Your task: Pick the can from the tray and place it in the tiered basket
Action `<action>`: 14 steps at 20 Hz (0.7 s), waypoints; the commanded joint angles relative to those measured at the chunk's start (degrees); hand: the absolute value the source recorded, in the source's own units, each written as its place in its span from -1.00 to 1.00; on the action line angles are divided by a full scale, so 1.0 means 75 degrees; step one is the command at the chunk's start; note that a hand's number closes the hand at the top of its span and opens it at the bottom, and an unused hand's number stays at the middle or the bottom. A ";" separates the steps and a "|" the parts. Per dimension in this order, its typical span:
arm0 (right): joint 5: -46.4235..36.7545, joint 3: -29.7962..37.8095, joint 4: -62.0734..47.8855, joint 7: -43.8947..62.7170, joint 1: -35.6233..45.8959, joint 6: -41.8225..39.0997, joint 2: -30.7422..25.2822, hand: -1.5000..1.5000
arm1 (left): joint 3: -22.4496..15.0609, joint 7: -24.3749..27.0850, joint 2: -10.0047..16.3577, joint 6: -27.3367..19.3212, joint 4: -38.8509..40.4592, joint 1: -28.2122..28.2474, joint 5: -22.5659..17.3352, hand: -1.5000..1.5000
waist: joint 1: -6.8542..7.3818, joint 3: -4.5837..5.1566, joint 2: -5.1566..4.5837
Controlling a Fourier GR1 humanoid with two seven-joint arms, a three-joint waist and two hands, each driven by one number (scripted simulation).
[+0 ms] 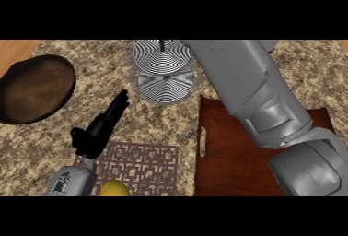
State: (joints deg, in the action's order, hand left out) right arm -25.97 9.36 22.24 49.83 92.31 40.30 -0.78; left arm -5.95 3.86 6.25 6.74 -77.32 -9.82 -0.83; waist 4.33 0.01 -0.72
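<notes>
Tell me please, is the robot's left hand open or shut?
Open. The left hand has its fingers straight, pointing toward the tiered basket, and nothing is held between them.

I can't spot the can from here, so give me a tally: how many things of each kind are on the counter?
Tiered basket: 1
Red-brown tray: 1
Dark brown plate: 1
Patterned mat: 1
Yellow fruit: 1
Can in view: 0
Total: 5
</notes>
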 commanded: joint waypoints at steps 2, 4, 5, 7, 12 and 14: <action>-0.1122 -0.0570 -0.0634 0.0641 0.0208 0.1828 -0.0037 -1.00 | 0.0139 0.0094 -0.0046 -0.0167 0.0148 0.0220 0.0002 0.00 | -0.0331 0.0028 0.0044; -0.1487 -0.0716 -0.0765 0.0995 0.0316 0.2153 -0.0419 -1.00 | 0.0244 0.0459 0.0097 -0.0139 0.0216 0.0337 0.0051 0.00 | -0.0480 0.0028 0.0103; -0.1634 -0.0798 -0.0713 0.1127 0.0254 0.2426 -0.0400 -1.00 | 0.0142 0.0293 -0.0017 -0.0128 -0.0015 0.0586 -0.0031 0.00 | -0.0544 0.0017 0.0175; -0.1833 -0.0904 -0.0568 0.1102 -0.0003 0.2593 -0.0609 -1.00 | 0.0231 0.0423 -0.0071 -0.0363 0.0234 0.0609 0.0097 0.00 | -0.0749 0.0008 0.0204; -0.1869 -0.0817 0.0602 0.1020 -0.0346 0.2816 -0.1008 -1.00 | 0.0600 0.0058 0.0279 -0.0231 -0.0041 0.0550 -0.0172 0.00 | -0.1115 -0.0018 0.0377; -0.1800 -0.0784 0.1194 0.0781 -0.1000 0.2862 -0.1112 -1.00 | 0.0551 0.0177 0.0116 -0.0391 -0.0027 0.0780 -0.0113 0.00 | -0.1184 -0.0026 0.0376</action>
State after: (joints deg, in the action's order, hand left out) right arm -39.46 3.27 25.06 54.84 89.23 56.71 -7.22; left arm -2.51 5.35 7.24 4.66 -77.21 -4.89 -1.53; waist -2.87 -0.06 1.62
